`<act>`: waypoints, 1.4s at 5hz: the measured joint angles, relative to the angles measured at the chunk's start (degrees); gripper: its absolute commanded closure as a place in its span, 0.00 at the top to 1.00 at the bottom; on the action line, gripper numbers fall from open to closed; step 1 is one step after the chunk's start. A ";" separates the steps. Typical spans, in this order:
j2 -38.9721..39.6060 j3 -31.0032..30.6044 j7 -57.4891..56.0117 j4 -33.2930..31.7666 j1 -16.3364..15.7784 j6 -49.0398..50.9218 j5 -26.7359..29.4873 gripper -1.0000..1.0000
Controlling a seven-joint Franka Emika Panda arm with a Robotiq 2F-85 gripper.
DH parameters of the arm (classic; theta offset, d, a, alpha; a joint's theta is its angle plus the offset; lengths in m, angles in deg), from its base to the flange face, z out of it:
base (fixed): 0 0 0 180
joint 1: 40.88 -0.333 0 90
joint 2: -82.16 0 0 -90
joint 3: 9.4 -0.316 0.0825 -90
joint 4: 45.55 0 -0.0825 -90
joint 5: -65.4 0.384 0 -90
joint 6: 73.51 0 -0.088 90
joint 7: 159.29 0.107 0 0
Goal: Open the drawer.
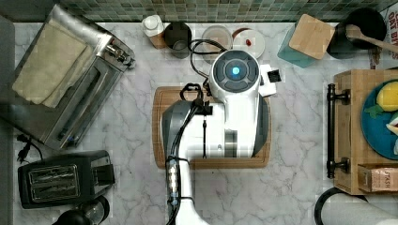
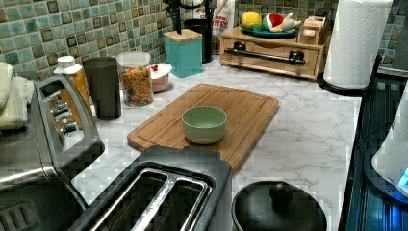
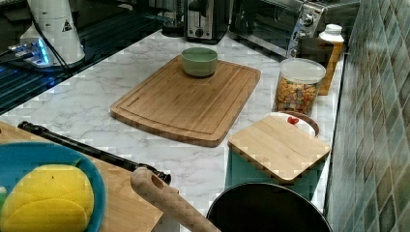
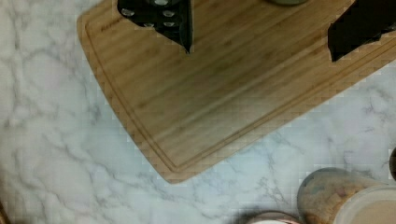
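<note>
Above the marble counter, in the top view, your arm [image 1: 230, 112] hangs over the cutting board [image 1: 162, 126], well apart from the drawer [image 1: 345, 131] at the top view's right edge; its black bar handle [image 1: 331, 129] faces the board across bare marble; a blue plate [image 1: 371, 126] with a lemon [image 1: 387, 96] sits on the drawer box, so a jerky pull could likely shake them loose.

Across the left view, the drawer [image 2: 272, 53] stands shut at the far end of the counter, its handle [image 2: 264, 54] running along the front panel; a paper towel roll [image 2: 353, 43] rises just beside it on the left view's right, and a wide approach could clip it; the green bowl [image 2: 204, 124] rests on the board, clear of the path you would sweep.

Nearest the lens in the right view, the handle [image 3: 92, 151] crosses the foreground beside the plate [image 3: 53, 159]; a wooden spoon [image 3: 167, 200] juts from a dark pot [image 3: 268, 210] close by, and a careless wrist could knock it.

Under the wrist view, the gripper [image 4: 261, 32] is spread wide and holds nothing, fingers [image 4: 180, 23] poised over the board [image 4: 224, 93]; if you reach the bar off-centre, the drawer may bind, and the light box could slide instead of opening.
</note>
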 measured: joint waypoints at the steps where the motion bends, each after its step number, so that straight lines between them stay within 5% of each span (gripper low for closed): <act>1: -0.27 0.05 -10.81 -2.41 0.46 0.22 -0.18 1.00; 4: 2.50 6.11 -31.54 -3.19 6.13 -2.10 0.61 1.00; 7: 5.03 11.85 -47.35 -3.08 17.03 -17.07 -0.21 1.00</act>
